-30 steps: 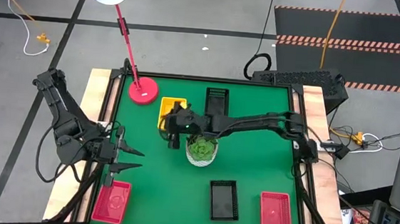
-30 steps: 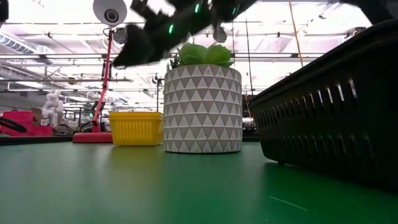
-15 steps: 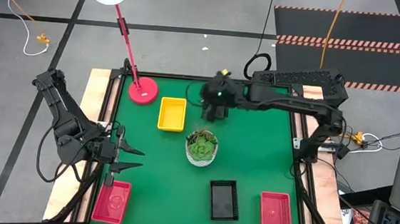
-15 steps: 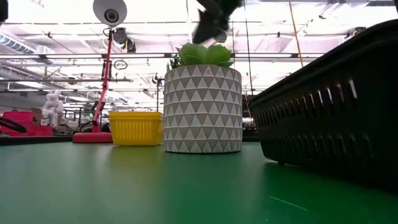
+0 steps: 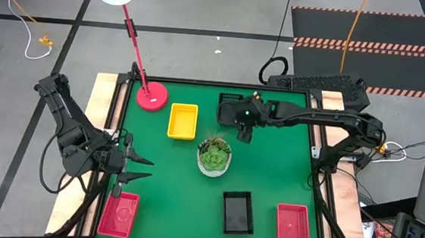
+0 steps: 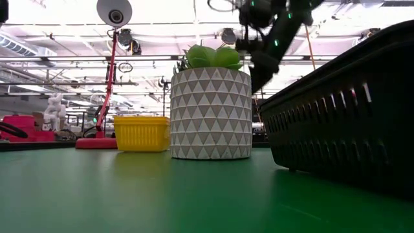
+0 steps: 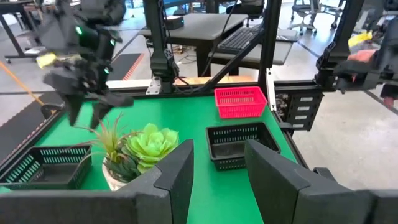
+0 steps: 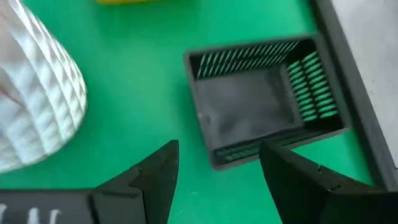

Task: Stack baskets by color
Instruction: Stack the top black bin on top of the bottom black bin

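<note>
Presently, landmark: white triangle-patterned plant pot (image 5: 214, 158).
Right claw (image 5: 246, 134): just behind pot, open, empty, facing black plastic mesh basket (image 8: 264, 99) for pickup.
Left claw (image 5: 139, 168): parked left of pot, part-open, empty.

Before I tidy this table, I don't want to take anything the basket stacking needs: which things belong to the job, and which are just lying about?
Job:
yellow basket
far black basket
near black basket
left red basket
right red basket

Lying about:
potted succulent
red lamp
</note>
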Action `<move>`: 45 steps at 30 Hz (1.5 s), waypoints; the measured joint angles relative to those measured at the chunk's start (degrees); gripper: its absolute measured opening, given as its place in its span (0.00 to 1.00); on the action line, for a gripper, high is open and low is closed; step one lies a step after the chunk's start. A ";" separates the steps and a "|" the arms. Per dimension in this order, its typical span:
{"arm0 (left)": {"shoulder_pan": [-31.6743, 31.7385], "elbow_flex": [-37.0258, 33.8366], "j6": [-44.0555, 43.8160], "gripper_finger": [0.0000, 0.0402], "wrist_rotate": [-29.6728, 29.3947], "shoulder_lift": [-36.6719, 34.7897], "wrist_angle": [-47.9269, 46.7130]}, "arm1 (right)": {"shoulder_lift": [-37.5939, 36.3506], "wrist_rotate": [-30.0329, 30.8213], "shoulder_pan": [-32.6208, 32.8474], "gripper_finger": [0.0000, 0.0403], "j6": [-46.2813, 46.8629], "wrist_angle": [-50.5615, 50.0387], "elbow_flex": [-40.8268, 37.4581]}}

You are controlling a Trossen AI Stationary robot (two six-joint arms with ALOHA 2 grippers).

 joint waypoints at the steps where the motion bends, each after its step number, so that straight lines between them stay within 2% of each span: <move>1: 0.10 0.00 -0.20 0.37 -0.21 0.00 -0.11 | 0.07 -0.06 -0.13 0.54 -0.38 1.56 -1.69; 5: 0.57 0.00 -1.07 0.37 -0.50 0.11 -0.32 | 0.09 -1.51 -0.45 0.54 -1.67 9.09 -6.35; 15: 0.62 0.00 -2.06 0.37 -0.98 1.18 -1.16 | 0.25 -2.61 -0.56 0.51 -8.79 15.71 -11.52; 28: 0.66 0.00 -2.57 0.37 -1.02 1.11 -1.26 | 7.87 -4.12 -2.59 0.46 -11.02 19.94 -11.86; 32: 0.66 0.00 -2.55 0.37 -1.02 1.14 -1.49 | 10.10 -4.24 -3.41 0.35 -12.45 19.92 -11.86; 36: 0.66 0.00 -2.60 0.37 -1.02 1.14 -1.57 | 11.01 -4.23 -3.90 0.11 -14.78 19.85 -11.86; 38: 0.66 0.00 -2.94 0.37 -1.02 1.14 -1.79 | 10.71 -4.03 -4.12 0.03 -16.14 19.53 -11.86; 41: 0.66 0.00 -3.41 0.37 -1.04 1.14 -2.54 | 9.10 -1.87 -4.21 0.02 -16.34 17.69 -11.86; 45: 0.66 0.00 -4.99 0.37 -1.10 1.14 -4.15 | 3.70 0.95 -3.95 0.01 -13.60 10.24 -11.86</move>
